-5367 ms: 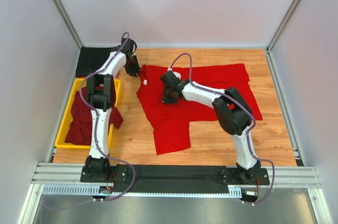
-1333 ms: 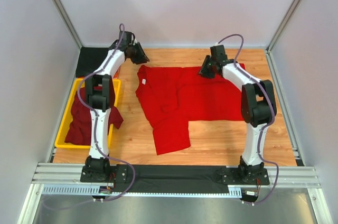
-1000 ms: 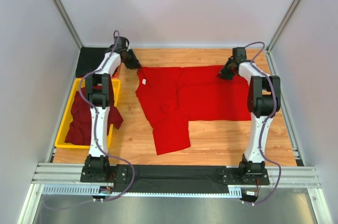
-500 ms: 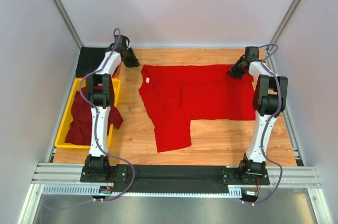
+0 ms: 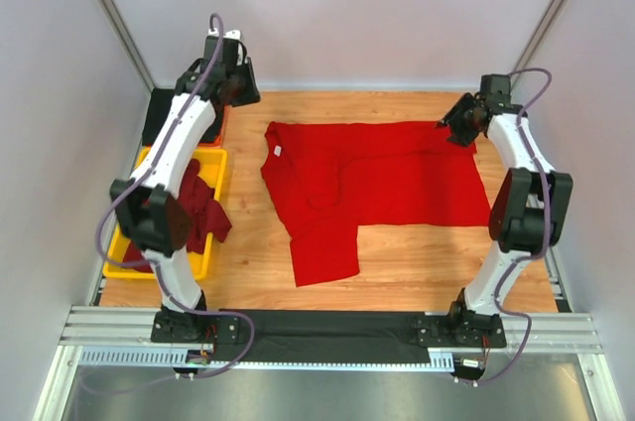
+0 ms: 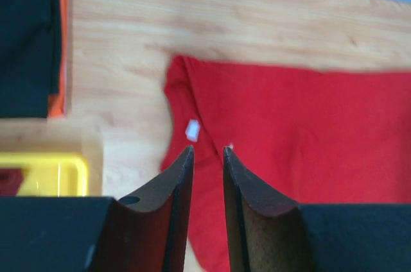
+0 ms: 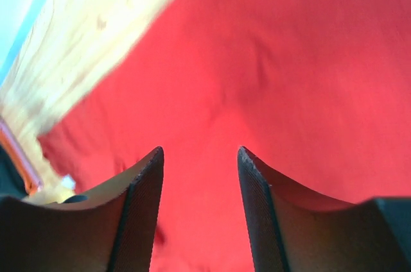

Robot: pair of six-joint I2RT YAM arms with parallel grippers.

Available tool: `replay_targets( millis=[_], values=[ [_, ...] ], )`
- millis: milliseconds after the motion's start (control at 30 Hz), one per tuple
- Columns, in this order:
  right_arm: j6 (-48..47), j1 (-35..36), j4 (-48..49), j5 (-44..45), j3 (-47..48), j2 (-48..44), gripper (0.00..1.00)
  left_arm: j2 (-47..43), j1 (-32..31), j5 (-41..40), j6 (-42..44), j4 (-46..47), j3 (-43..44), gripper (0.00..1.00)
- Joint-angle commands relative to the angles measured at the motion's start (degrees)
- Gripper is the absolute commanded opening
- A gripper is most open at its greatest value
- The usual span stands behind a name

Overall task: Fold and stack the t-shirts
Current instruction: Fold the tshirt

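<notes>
A bright red t-shirt [image 5: 397, 178] lies spread flat on the wooden table, one sleeve reaching toward the near edge. Its white neck label [image 6: 192, 130] shows in the left wrist view. My left gripper [image 5: 243, 93] hovers above the shirt's far left corner, and its fingers [image 6: 182, 163] stand a little apart with nothing between them. Over the far right corner is my right gripper [image 5: 454, 125], open and empty, with red cloth [image 7: 289, 60] beneath it. A dark maroon t-shirt [image 5: 198, 208] hangs out of the tray. A black t-shirt [image 5: 159, 118] lies at the back left.
A yellow tray [image 5: 216, 165] sits along the left side, partly behind my left arm. An orange strip [image 6: 60, 34] borders the black cloth. Grey walls close in the table on three sides, and a metal rail [image 5: 327, 327] runs along the near edge.
Both grippers have let go of the red shirt's far edge and opened. The left arm has risen well above the table, and the right gripper has moved out to the far right corner.
</notes>
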Motion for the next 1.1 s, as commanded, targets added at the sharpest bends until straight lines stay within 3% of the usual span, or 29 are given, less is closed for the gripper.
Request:
replay_targets(
  millis=[0, 67, 200, 267, 433, 733, 900, 1067],
  values=[
    [-0.65, 0.08, -7.18, 2.29, -10.02, -9.11, 0.52, -13.95, -3.71, -1.54, 1.69, -3.94, -14.59, 0.33],
    [-1.09, -0.01, -9.11, 3.17, -13.65, -13.32, 0.54, -18.2, -6.08, -1.18, 0.73, -4.28, -24.49, 0.34],
    [-0.75, -0.27, -10.79, 3.44, -22.35, -20.54, 0.54, -28.22, -8.46, 9.86, -3.75, 0.27, -42.36, 0.36],
    [0.22, -0.18, -8.6, 2.48, -29.11, -25.71, 0.54, -33.06, -10.4, 11.3, -4.81, 1.25, -51.05, 0.37],
    [1.27, -0.62, -6.66, 4.66, -37.66, -29.61, 0.54, -39.3, -12.51, 21.21, -9.72, 8.53, -66.18, 0.42],
    [5.15, -6.24, -5.34, 10.91, -42.23, -28.74, 0.52, -43.0, -19.01, 22.21, -17.2, 16.72, -76.67, 0.52],
    [3.83, -13.61, -5.51, 10.65, -42.41, -28.12, 0.51, -45.99, -21.91, 19.74, -21.51, 18.74, -80.72, 0.53],
    [3.12, -15.12, -6.04, 10.99, -42.06, -29.08, 0.5, -45.73, -28.5, 12.65, -24.32, 16.12, -81.07, 0.52]
  ],
)
